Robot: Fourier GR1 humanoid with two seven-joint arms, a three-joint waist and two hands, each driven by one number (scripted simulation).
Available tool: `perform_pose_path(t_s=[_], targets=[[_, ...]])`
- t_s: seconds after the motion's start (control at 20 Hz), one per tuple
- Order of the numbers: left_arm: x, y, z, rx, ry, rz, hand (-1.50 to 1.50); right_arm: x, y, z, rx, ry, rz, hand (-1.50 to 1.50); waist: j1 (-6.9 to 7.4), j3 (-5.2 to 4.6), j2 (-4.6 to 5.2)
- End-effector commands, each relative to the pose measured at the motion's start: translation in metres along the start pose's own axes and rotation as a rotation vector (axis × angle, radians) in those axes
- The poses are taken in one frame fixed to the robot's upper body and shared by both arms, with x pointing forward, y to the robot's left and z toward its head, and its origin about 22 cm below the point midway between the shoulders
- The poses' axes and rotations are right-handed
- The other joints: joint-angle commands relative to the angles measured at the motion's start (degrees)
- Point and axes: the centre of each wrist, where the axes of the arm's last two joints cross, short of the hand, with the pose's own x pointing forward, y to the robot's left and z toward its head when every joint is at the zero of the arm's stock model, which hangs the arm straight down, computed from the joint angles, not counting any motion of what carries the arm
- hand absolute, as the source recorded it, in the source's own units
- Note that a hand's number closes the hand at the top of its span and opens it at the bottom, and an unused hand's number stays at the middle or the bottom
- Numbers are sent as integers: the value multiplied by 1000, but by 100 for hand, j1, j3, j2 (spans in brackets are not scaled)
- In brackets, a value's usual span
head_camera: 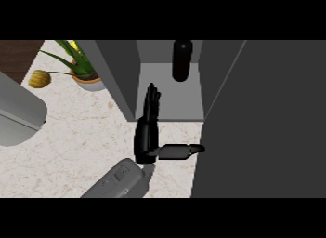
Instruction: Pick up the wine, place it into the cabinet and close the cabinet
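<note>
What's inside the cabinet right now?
The dark wine bottle stands on the cabinet floor near the back. The left hand, fingers straight, reaches into the opening. The open door covers whatever lies to the right.

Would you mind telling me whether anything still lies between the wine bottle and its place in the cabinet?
Nothing visible does: the wine bottle already stands inside the open cabinet, at the back. The left hand is apart from it, straight fingers at the cabinet's front edge. The dark door at the right is not yet closed.
</note>
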Motion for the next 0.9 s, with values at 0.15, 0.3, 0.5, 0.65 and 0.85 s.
perform_pose_path(t_s=[0.15, 0.3, 0.5, 0.65, 0.85], targets=[[34, 4, 36, 45, -18, 12, -150, 18, -2, 21, 2, -30, -19, -150, 13, -1, 8], [59, 12, 59, 54, 7, 21, -150, 10, -3, 13, 6, -16, -6, -150, 44, 1, 0], [76, 7, 75, 75, -26, 44, -150, 24, 2, 17, 23, -25, -12, -150, 17, -2, 7], [86, 34, 98, 36, -25, 71, -150, 8, 1, 18, 33, -18, -16, -150, 17, 0, 12], [101, 57, 95, -26, -22, 45, -150, -1, 2, 17, 89, 30, -59, -150, 9, 1, 14]])
